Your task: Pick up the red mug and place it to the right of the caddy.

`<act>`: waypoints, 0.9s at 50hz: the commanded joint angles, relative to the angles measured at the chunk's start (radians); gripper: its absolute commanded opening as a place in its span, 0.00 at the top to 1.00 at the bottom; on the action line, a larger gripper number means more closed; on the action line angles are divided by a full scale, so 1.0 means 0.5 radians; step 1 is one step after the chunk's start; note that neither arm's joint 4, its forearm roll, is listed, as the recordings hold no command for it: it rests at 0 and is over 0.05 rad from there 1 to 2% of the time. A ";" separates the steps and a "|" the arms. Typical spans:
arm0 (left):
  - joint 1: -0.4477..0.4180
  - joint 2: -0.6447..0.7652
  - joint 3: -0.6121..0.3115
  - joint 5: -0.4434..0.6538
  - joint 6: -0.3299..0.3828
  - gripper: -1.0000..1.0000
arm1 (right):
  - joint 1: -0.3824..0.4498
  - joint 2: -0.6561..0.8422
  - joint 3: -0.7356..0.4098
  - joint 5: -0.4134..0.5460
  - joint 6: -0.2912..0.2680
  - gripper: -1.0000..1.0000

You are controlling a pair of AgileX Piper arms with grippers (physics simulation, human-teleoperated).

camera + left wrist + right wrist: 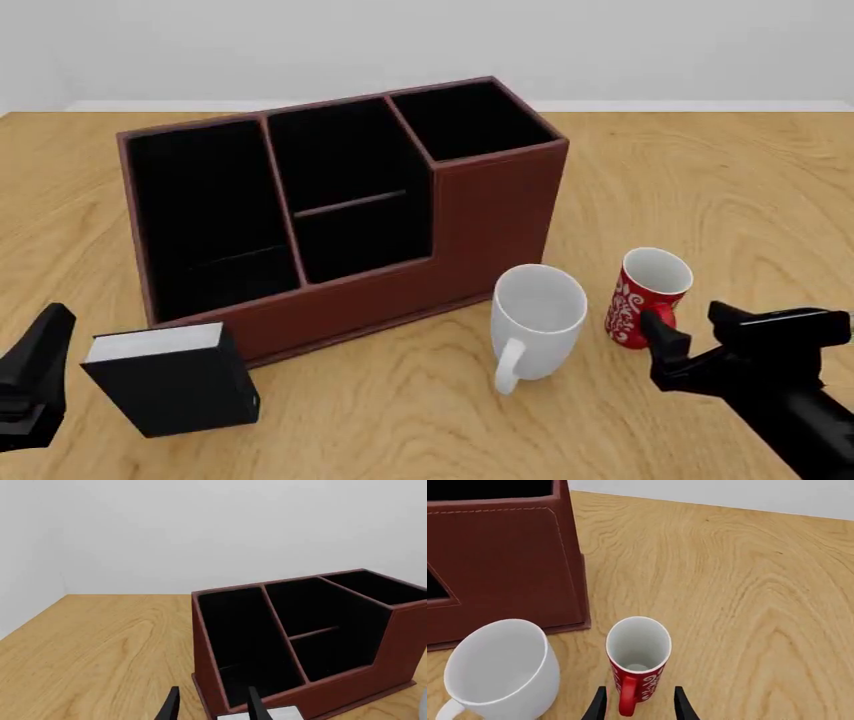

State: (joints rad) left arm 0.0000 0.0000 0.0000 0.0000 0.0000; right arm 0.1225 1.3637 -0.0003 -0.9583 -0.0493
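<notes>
The red mug (649,297) with white swirls stands upright on the table, in front of the caddy's (347,200) right end and just right of a white mug. Its handle points toward my right gripper (694,330). In the right wrist view the red mug (637,662) sits close ahead, and the right gripper (639,702) is open with a finger on each side of the handle, not touching it. The caddy's side wall (500,560) rises beyond. My left gripper (38,365) hovers at the near left, open and holding nothing; in its wrist view it (213,707) faces the caddy (300,645).
A larger plain white mug (537,312) stands beside the red mug, handle toward the near edge; it also shows in the right wrist view (500,672). A small black book-like box (174,380) stands near the caddy's front left corner. Bare wood (721,180) lies right of the caddy.
</notes>
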 commanded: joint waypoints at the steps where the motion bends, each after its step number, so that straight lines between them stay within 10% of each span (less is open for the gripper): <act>1: 0.000 0.000 0.000 0.000 0.000 0.00 | 0.001 0.079 0.000 -0.059 -0.005 0.00; 25: 0.000 0.000 0.000 0.000 0.000 0.00 | 0.010 0.178 -0.002 -0.140 -0.007 0.00; 26: 0.000 0.000 0.000 0.000 0.000 0.00 | 0.008 0.161 -0.002 -0.124 -0.004 1.00; 45: 0.000 0.000 0.000 0.000 0.000 0.00 | -0.017 0.005 -0.001 -0.005 -0.046 1.00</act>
State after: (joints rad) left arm 0.0000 0.0000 0.0000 0.0000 0.0000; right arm 0.1214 1.4185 0.0000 -1.0006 -0.0709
